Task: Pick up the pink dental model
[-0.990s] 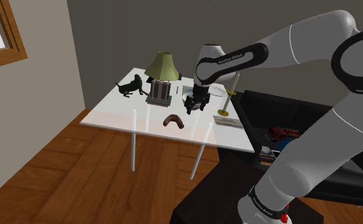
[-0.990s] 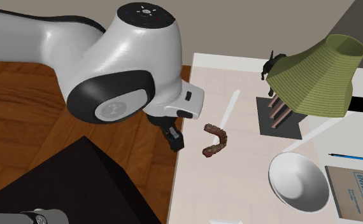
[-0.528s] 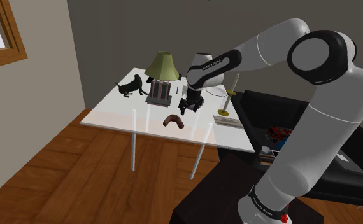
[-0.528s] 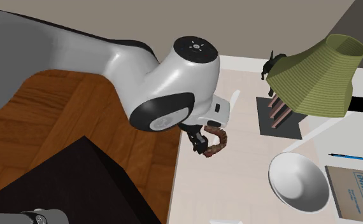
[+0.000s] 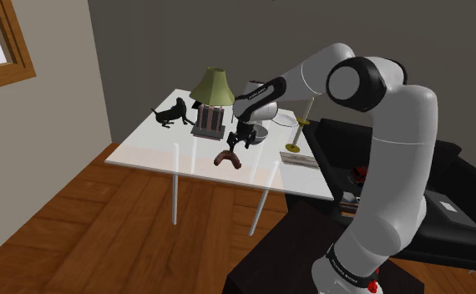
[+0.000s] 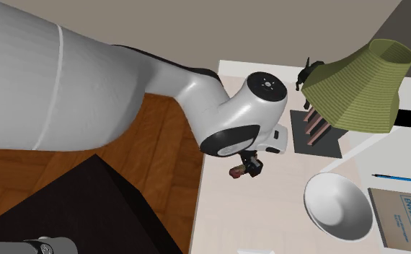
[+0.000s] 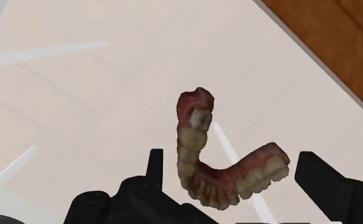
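The dental model (image 7: 202, 167) is a pinkish-red gum arch with yellowed teeth, lying flat on the pale table (image 7: 78, 95). My gripper (image 7: 231, 167) is open just above it, one black finger on each side of the arch and neither touching it. In the shoulder view the gripper (image 5: 234, 148) hangs right over the model (image 5: 226, 159) near the table's front edge. From the second exterior view, the hand (image 6: 249, 166) covers most of the model, whose one end (image 6: 236, 172) sticks out beside the fingers.
A green-shaded lamp (image 5: 211, 87) on a dark base, a black dog figurine (image 5: 170, 113), a white bowl (image 6: 334, 206), a candlestick (image 5: 299, 125) and a book (image 6: 402, 216) stand farther back on the table (image 5: 144, 142). A dark couch (image 5: 370, 146) sits beside it.
The hand has swung toward the shoulder view's left and come down over the dental model, which now lies between the open fingers. The model has not moved.
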`<action>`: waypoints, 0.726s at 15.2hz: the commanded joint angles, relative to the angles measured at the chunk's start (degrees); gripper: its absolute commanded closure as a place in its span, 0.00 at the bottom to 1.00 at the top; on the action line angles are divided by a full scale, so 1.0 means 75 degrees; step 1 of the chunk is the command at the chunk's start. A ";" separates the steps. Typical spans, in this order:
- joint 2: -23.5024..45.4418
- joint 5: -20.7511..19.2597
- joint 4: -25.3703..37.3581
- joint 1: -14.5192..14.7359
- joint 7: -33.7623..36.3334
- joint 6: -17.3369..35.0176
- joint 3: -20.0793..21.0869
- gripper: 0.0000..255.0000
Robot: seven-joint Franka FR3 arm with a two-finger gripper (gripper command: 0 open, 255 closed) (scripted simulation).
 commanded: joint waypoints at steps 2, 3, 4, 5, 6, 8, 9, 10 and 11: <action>0.0906 0.0205 0.0886 -0.0209 -0.0188 0.0070 0.0044 0.00; 0.1204 0.0259 0.1205 -0.0273 -0.0227 0.0066 0.0065 0.00; 0.1300 0.0274 0.1310 -0.0295 -0.0238 0.0062 0.0073 0.00; 0.1370 0.0285 0.1308 -0.0302 -0.0248 0.0133 0.0082 0.00; 0.1441 0.0297 0.1309 -0.0307 -0.0258 0.0204 0.0091 0.00; 0.1586 0.0321 0.1315 -0.0319 -0.0278 0.0342 0.0108 0.00; 0.1659 0.0333 0.1320 -0.0325 -0.0288 0.0410 0.0118 0.00; 0.1734 0.0344 0.1327 -0.0332 -0.0297 0.0478 0.0127 0.00; 0.1854 0.0362 0.1342 -0.0342 -0.0313 0.0582 0.0142 0.00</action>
